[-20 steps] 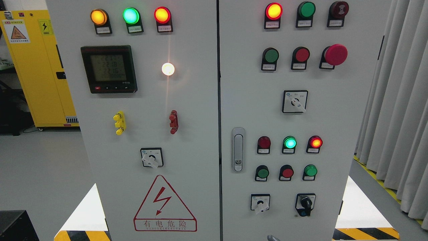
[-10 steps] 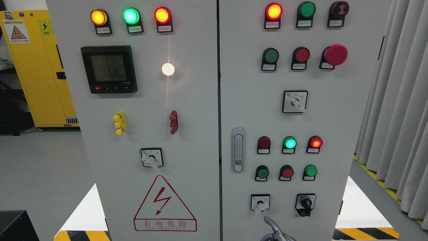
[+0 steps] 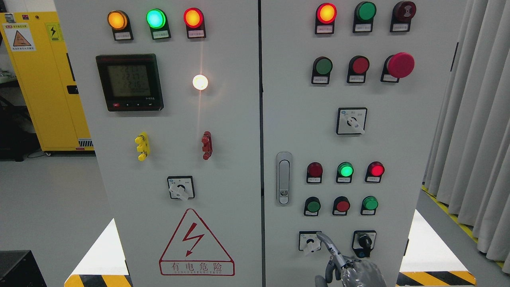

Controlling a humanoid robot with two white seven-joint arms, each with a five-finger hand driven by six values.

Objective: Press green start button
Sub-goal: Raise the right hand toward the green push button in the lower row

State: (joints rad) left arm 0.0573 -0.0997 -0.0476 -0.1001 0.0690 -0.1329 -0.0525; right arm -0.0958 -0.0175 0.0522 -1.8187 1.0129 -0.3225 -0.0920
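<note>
Right robot hand (image 3: 350,269) at bottom edge right of centre, index finger out, others curled, holding nothing; green start button (image 3: 313,206) lower right panel, above and slightly left of fingertip

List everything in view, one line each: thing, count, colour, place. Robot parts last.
Grey two-door electrical cabinet: 1, grey, centre.
Round left-door lamps: 4; amber, green, red on top, white below.
Black digital meter: 1, black, left door, upper.
Terminal blocks: 2, yellow and red, left door, middle.
Triangular lightning warning sign: 1, red, left door, bottom.
Rotary selector switches: 4; three white-knobbed, one black-knobbed; one left door, three right.
Silver door handle: 1, right door's left edge.
Round right-door lamps: 6; red and green, top and middle rows.
Green push buttons: 3, right door.
Flat red push buttons: 2, right door.
Red mushroom button: 1, right door, upper.
Yellow metal cabinet: 1, far left.
Grey curtains: right edge.
Right hand: 1, grey, bottom; index finger extended, others curled.
</note>
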